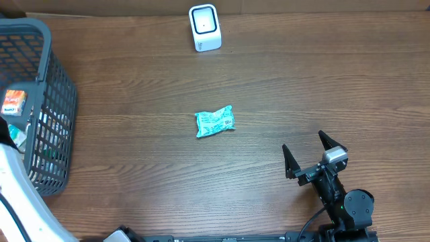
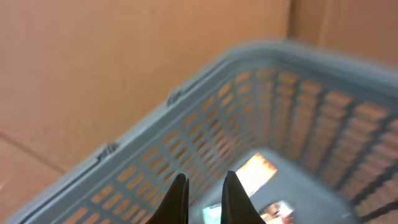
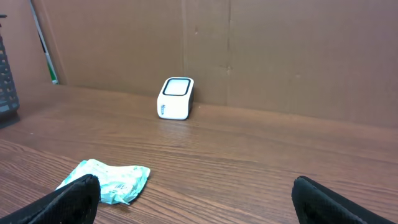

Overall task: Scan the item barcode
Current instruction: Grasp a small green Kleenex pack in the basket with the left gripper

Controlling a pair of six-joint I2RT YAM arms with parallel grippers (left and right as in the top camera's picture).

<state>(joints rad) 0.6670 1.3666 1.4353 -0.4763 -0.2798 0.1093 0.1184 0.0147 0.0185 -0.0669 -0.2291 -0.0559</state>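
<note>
A crumpled teal packet (image 1: pixel 215 122) lies on the wooden table near its middle, and shows low on the left in the right wrist view (image 3: pixel 112 179). A white scanner (image 1: pixel 205 27) stands at the table's far edge (image 3: pixel 176 98). My right gripper (image 1: pixel 304 142) hovers above the table at the front right, open wide and holding nothing (image 3: pixel 196 193), its left finger just in front of the packet. My left gripper (image 2: pixel 205 180) hangs over the grey basket (image 2: pixel 273 99), shut, with nothing visible between its fingertips.
The grey mesh basket (image 1: pixel 47 101) stands at the table's left edge and holds an orange-labelled packet (image 1: pixel 13 101) and other small items (image 2: pixel 258 171). A brown cardboard wall (image 3: pixel 280 56) runs behind the scanner.
</note>
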